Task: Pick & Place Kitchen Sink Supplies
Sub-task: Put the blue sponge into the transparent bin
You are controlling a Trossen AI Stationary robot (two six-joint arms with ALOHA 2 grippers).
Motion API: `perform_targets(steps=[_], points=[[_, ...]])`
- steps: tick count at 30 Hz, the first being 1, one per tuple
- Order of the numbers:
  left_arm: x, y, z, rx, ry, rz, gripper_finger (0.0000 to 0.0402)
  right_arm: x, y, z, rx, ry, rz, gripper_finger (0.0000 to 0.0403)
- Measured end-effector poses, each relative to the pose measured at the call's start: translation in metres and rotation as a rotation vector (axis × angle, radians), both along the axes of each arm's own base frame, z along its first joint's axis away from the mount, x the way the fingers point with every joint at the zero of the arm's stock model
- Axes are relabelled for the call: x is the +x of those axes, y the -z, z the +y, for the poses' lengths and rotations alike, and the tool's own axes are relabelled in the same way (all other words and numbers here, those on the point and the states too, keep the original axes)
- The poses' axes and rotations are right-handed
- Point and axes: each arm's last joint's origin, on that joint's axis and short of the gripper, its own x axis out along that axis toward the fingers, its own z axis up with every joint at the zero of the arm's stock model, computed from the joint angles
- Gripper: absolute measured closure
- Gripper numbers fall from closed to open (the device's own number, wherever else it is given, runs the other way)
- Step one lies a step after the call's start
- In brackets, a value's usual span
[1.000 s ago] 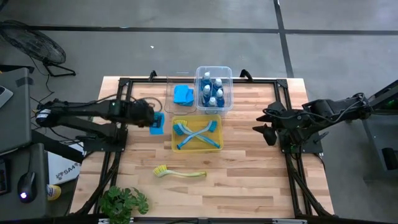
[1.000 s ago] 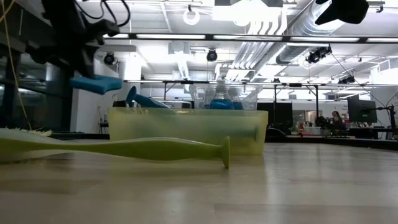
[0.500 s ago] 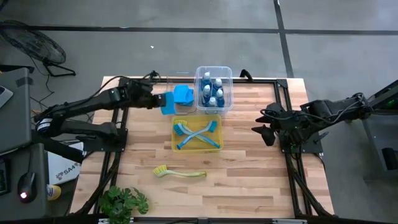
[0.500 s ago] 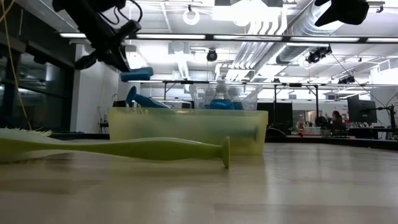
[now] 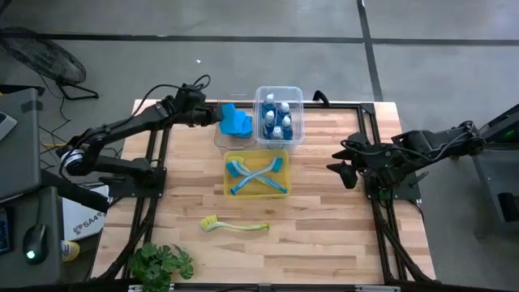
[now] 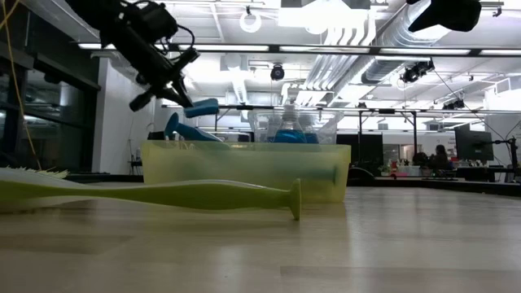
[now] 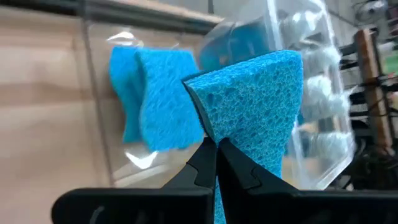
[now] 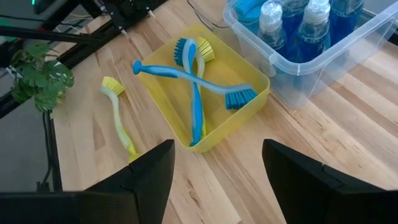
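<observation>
My left gripper (image 5: 217,116) is shut on a blue sponge (image 7: 255,102) and holds it in the air over a clear bin (image 5: 220,139) near the far edge; more blue sponges (image 7: 149,96) lie in that bin. Beside it, a second clear bin (image 5: 297,122) holds bottles of blue liquid (image 5: 276,122). A yellow bin (image 5: 229,188) holds crossed blue brushes (image 8: 196,93). A yellow-green brush (image 5: 233,225) lies flat on the table nearer the front. My right gripper (image 5: 345,166) hangs open over the table's right side, touching nothing. My left gripper pinches the sponge between its two fingers at its near edge (image 7: 219,134), where the foam is squeezed thin. The fingers come from the table's left, slanting down. The sponge sticks out beyond the fingertips (image 6: 181,96), lifted clear above the bin.
A green leafy plant (image 5: 162,264) stands at the near left corner. Black frame rails (image 5: 158,154) run along the table's sides. Bare wood lies between the yellow bin and my right gripper.
My left gripper has swung toward the far edge and to the right with the sponge, from beside the yellow bin's left end to over the clear sponge bin. It has stayed shut on the sponge, which has remained clear of the table.
</observation>
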Motion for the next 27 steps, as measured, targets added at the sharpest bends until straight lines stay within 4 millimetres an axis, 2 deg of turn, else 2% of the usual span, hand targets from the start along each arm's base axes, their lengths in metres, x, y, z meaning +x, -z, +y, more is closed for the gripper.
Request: perform_targets(steps=[5,10,16,21,27], points=[[0.009,0.006,0.020,0.010,0.007,-0.073,0.0401,0.000,0.000,0.000,0.013,0.017,-0.008,0.0166],[0.024,0.003,0.036,0.002,0.053,-0.039,0.0401,0.000,-0.001,-0.001,-0.002,0.037,-0.014,0.0166],[0.041,-0.012,0.055,0.004,0.063,0.163,0.0401,0.000,-0.001,-0.001,-0.010,0.051,-0.018,0.0166],[0.056,-0.017,0.076,-0.031,0.111,0.241,0.0401,0.000,-0.001,-0.001,-0.015,0.056,-0.019,0.0166],[0.071,-0.002,0.088,-0.098,0.150,0.257,0.0401,0.000,-0.001,-0.002,-0.031,0.076,-0.024,0.0166]])
